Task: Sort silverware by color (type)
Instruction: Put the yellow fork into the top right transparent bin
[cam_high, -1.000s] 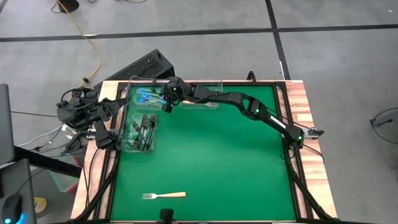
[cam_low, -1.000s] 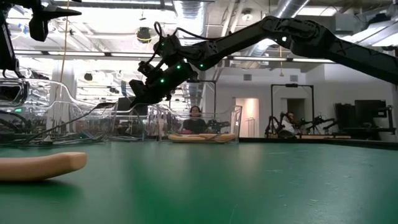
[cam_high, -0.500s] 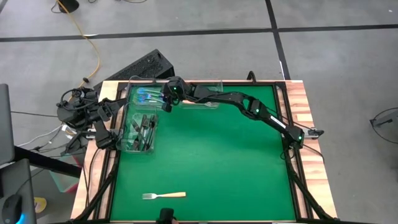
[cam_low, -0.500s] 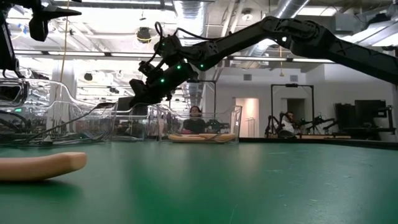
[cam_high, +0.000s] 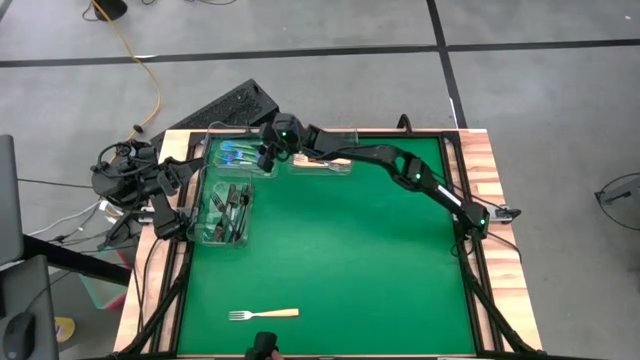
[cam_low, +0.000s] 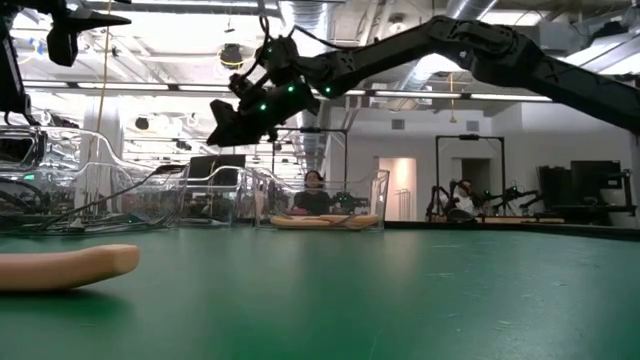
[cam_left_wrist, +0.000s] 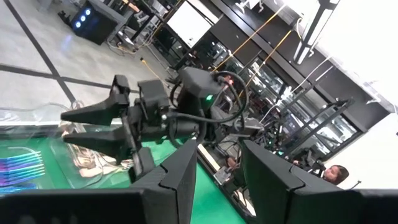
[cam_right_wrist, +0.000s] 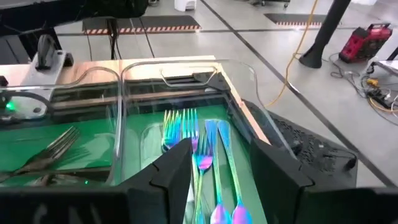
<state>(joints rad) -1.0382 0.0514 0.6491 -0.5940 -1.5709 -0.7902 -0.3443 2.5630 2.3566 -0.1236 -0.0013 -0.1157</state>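
Green felt-topped counter (cam_high: 340, 250) with wooden edging, nearly bare. Right arm stretches across the far side, its right gripper (cam_high: 266, 158) hanging over the clear plastic bin of shiny blue-iridescent forks (cam_right_wrist: 205, 146) at the far left corner; fingers stand apart with nothing between them, seen plainly from the left wrist view. Left arm is folded off the counter's left edge, its left gripper (cam_left_wrist: 217, 171) showing a gap between the fingers and holding nothing. Second clear bin beside the blue one holds dark grey-black forks (cam_high: 228, 210); a third clear bin along the far edge holds tan-handled forks (cam_high: 320, 163). One lone tan-handled fork with silver tines (cam_high: 263, 314) lies on the felt near the front edge, well apart from all bins. Judgement: a drop into the blue bin looks just finished, and sorting is almost done. Next move calls for the right arm to swing back across the counter to the lone fork, pinch its flat handle off the felt, and carry it to the tan bin.
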